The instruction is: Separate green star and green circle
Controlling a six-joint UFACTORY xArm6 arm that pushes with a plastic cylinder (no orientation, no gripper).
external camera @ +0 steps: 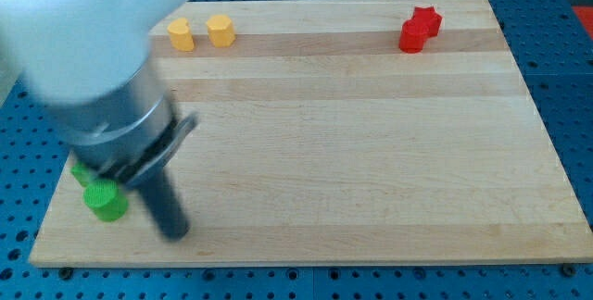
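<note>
A green circle block (106,201) lies near the board's bottom left corner. Just above and left of it, a bit of a second green block (82,174) shows, mostly hidden behind my arm; its shape cannot be made out. My tip (174,232) rests on the board to the right of the green circle, a short gap away. The arm's grey body covers the view's upper left.
Two yellow blocks (181,34) (220,31) sit side by side near the board's top edge at left. Two red blocks (413,36) (427,19) touch each other near the top right. The wooden board (371,152) lies on a blue perforated table.
</note>
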